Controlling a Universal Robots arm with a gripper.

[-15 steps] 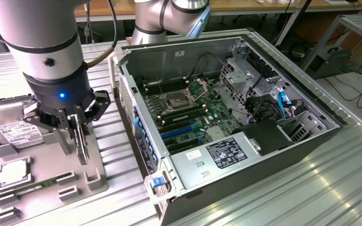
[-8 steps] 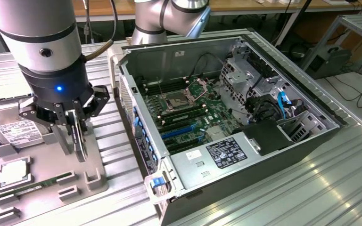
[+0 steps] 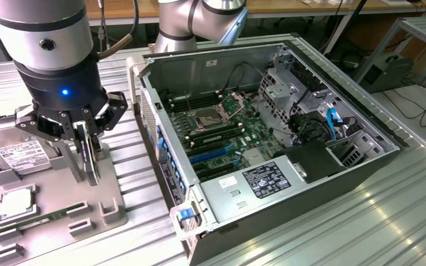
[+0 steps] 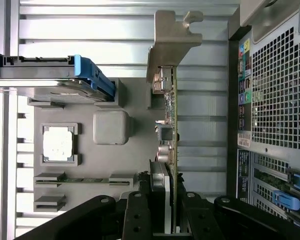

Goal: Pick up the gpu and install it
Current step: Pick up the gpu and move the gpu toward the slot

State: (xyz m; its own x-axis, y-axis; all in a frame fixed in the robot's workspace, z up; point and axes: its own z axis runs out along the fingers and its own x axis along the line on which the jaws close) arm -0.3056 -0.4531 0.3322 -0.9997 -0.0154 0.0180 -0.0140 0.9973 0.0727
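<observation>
The gpu (image 4: 173, 107) is seen edge-on in the wrist view as a thin green card, with its silver end bracket (image 4: 171, 42) at the far end and its black fan by the fingers. My gripper (image 4: 164, 200) is shut on it, one black finger on each face. In the exterior view the gripper (image 3: 86, 145) holds the gpu (image 3: 92, 166) upright over the grey fixture tray (image 3: 102, 191), at that view's left. I cannot tell whether the card's lower edge still touches the tray. The open computer case (image 3: 346, 166) lies beside it at that view's right.
On the tray lie a silver hard drive (image 3: 20, 152), a CPU (image 3: 17, 200) and a slim RAM stick (image 3: 39, 220). Inside the case, the motherboard (image 3: 228, 130) shows blue slots (image 3: 211, 156). The case's rear panel (image 4: 280, 90) is well to the right of the card.
</observation>
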